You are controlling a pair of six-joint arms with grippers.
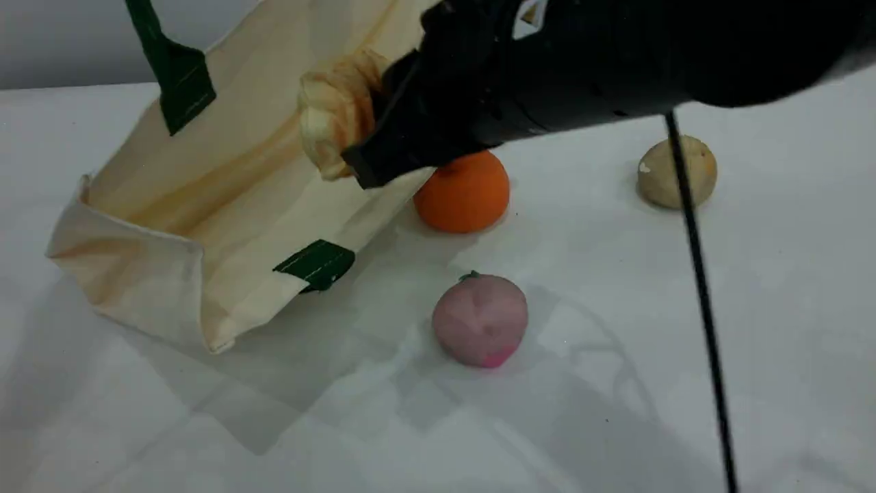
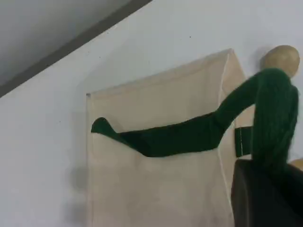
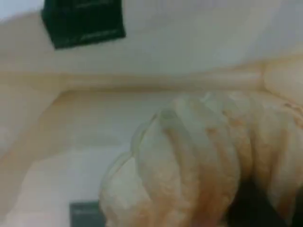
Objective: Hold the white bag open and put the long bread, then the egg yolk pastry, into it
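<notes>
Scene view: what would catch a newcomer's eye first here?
The big black right tool reaches in from the top, shut on the long bread at the mouth of the white bag. Right of the bag lie an orange fruit, a pink ball and the egg yolk pastry.

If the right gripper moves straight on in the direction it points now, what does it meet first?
Probably the inner cloth of the white bag: the right gripper points into its open mouth, shut on the long bread, whose tip leads. Depth is unclear.

soft even light, faint shadows; right wrist view v. blurry.
</notes>
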